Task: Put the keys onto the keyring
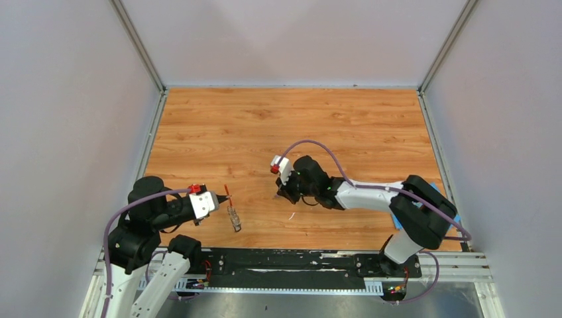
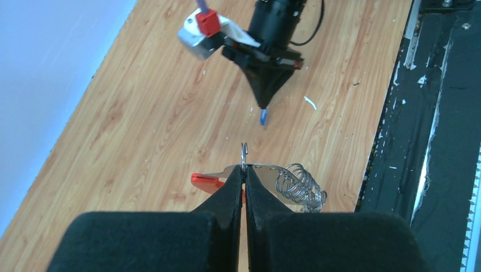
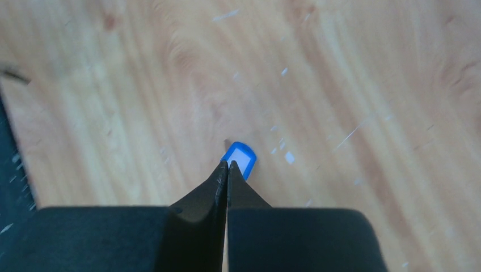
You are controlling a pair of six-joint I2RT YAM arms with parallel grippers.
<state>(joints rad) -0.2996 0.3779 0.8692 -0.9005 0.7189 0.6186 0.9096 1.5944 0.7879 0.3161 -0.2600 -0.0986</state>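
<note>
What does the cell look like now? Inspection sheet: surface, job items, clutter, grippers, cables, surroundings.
Surface: wooden tabletop, white flecks.
Job's things: red-looped keyring with grey metal coils in left gripper; blue-and-white oval-headed key in right gripper; black-headed key not seen.
Clutter: blue cloth at right edge, partly under right arm.
Grippers: both shut, each on its item.
Cables: purple cable on each arm, off the job's things.
Surroundings: pale walls, black rail at near edge.

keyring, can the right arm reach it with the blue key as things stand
Probably yes: only table lies between the right gripper, shut on the blue key, and the keyring the left gripper holds.
</note>
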